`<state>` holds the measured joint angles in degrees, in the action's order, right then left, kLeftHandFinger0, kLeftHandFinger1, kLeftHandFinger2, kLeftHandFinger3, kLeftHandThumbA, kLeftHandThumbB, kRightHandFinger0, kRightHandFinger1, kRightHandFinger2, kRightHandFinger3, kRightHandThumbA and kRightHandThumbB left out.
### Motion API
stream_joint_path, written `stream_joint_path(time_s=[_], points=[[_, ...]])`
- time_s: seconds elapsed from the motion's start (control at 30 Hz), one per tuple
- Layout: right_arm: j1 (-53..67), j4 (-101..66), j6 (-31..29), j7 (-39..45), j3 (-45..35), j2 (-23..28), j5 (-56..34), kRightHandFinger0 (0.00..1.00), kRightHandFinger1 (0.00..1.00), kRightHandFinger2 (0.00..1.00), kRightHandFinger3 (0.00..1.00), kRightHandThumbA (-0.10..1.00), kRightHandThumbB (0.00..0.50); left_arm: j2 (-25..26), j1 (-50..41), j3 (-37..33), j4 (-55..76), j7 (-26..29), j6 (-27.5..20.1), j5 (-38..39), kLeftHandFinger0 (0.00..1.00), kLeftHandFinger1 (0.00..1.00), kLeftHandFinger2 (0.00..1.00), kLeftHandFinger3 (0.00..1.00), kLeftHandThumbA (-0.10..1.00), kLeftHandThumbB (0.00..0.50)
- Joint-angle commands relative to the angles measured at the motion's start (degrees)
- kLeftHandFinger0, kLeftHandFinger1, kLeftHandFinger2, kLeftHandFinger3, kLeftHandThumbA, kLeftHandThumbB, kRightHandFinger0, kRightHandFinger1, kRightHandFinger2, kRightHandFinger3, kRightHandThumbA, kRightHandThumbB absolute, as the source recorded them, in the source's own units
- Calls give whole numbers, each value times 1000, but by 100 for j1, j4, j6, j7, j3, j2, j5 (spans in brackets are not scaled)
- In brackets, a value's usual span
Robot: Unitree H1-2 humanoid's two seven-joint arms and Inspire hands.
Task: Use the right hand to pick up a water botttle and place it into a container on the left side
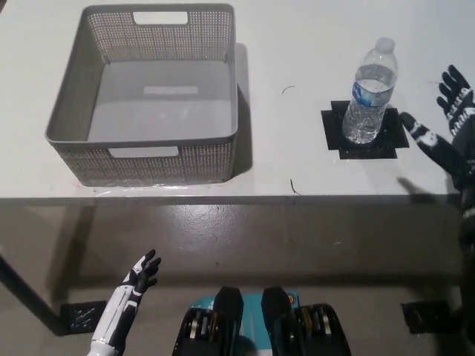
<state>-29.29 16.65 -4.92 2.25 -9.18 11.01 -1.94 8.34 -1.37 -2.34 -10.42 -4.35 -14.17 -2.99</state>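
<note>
One clear plastic water bottle (370,90) with a white cap and blue label stands upright on a black square mat (364,130), just to the inner side of the black right hand (445,126). The hand is over the table's right edge, fingers spread apart and holding nothing; its nearest finger points toward the bottle's lower half but does not touch it. The bottle's long axis is vertical, so a sideways closing grasp around the body appears to be what the coming move calls for. Well beyond the bottle, on the far side from this hand, sits the grey perforated plastic basket (141,152), with nothing in it. The white left hand (141,271) rests low below the table edge, fingers apart, far from both objects; the right hand is clearly the nearer.
</note>
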Motion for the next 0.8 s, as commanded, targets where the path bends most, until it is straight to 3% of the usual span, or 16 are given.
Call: stream_joint_path(time_s=[0.0, 0.47, 0.67, 0.73, 0.77], points=[[-716, 600, 258, -92, 115, 241, 201, 1000, 1000, 1000, 1000, 1000, 500, 37, 36, -1, 68, -31, -217, -5, 1000, 1000, 1000, 1000, 1000, 180], [-2117, 2948, -154, -227, 684, 298, 585, 1000, 1000, 1000, 1000, 1000, 500, 60, 3, -38, 207, -84, -61, -24, 1000, 1000, 1000, 1000, 1000, 205], [-2673, 3676, -331, -238, 828, 257, 633, 1000, 1000, 1000, 1000, 1000, 500, 82, 62, -16, 191, -98, -90, 3, 1000, 1000, 1000, 1000, 1000, 194], [-2938, 4034, -485, -154, 840, 215, 554, 1000, 1000, 1000, 1000, 1000, 475, 70, 72, -8, 183, -116, -90, 52, 1000, 1000, 1000, 1000, 1000, 187], [-3058, 4201, -555, -180, 881, 216, 590, 1000, 1000, 1000, 1000, 1000, 499, 62, 73, -14, 180, -118, -91, 48, 1000, 1000, 1000, 1000, 1000, 185]])
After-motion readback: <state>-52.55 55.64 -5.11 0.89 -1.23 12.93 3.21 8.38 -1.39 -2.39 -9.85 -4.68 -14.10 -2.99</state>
